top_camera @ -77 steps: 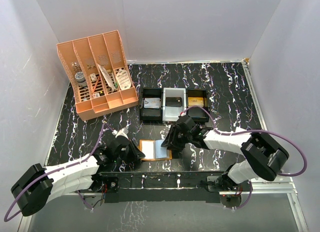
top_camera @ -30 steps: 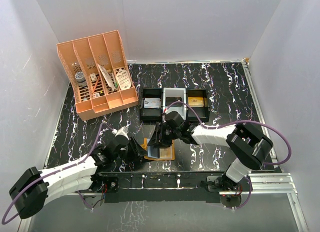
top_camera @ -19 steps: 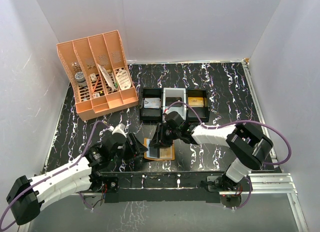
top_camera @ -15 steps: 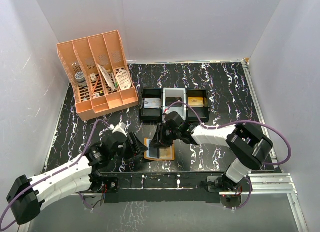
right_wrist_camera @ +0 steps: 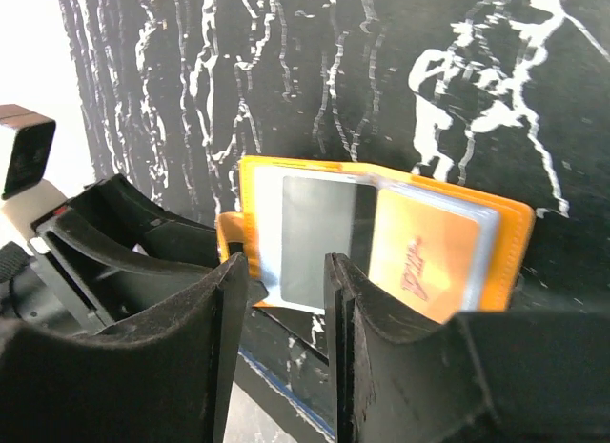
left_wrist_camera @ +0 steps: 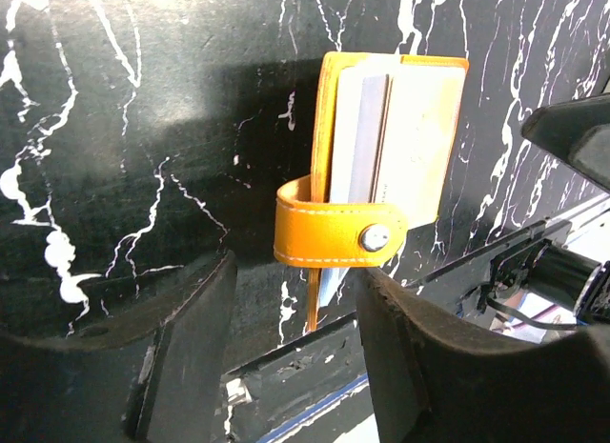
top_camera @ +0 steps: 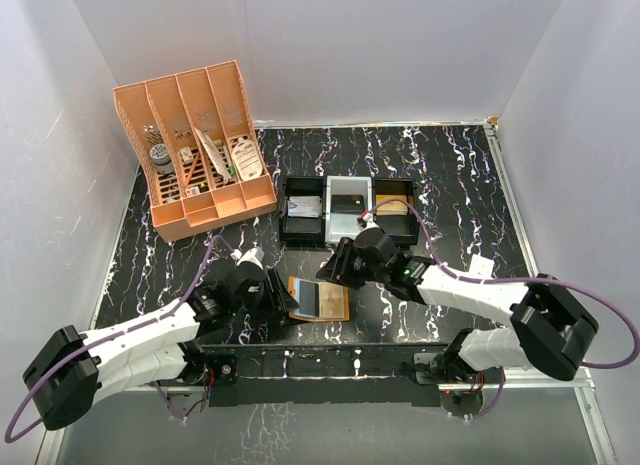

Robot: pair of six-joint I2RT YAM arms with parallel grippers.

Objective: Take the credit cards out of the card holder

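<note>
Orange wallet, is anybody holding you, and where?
Nobody grips the card holder. Its strap sits between the left gripper's open fingers; the right gripper is clear.

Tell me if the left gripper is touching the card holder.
Cannot tell. Left wrist view: the card holder strap sits between left gripper fingers, overlapping one; no plain contact or gap.

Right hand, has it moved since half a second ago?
Yes. The right hand has risen higher above the table, off the card holder that it partly covered before.

Orange card holder (top_camera: 318, 300), pale blue-white credit cards (left_wrist_camera: 357, 129), black white-veined table (top_camera: 450, 175)
</note>
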